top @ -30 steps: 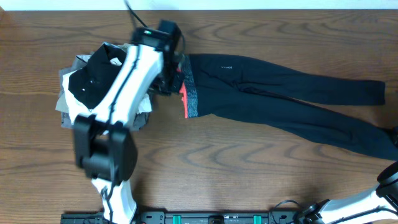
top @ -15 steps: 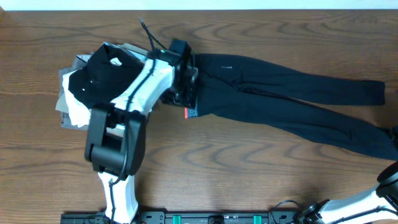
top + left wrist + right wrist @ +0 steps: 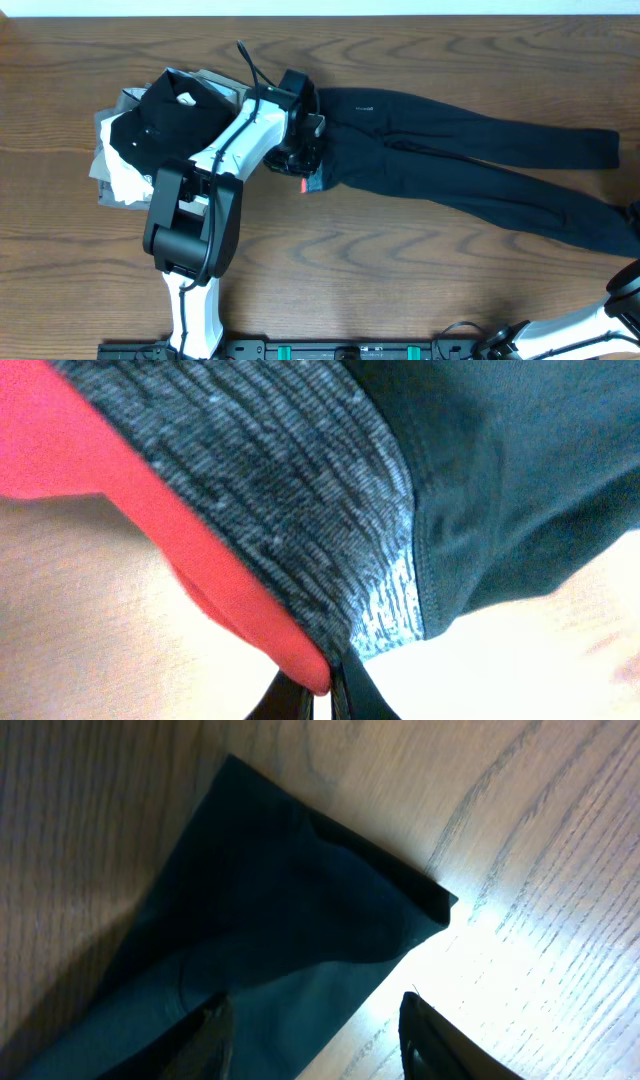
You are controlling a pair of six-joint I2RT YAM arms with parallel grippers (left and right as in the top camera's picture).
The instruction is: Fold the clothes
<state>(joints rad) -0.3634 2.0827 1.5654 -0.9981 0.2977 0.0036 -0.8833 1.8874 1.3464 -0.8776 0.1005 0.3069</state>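
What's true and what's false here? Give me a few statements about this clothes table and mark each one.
The left gripper pinches the waistband of the leggings. True.
The leggings are folded in half. False: they lie stretched out along the table.
The right gripper is clamped shut. False: its fingers stand apart at a leg cuff.
A pile of other garments lies beside the waistband end. True.

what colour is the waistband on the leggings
Heathered grey with a coral-red edge. The waistband shows best in the left wrist view.
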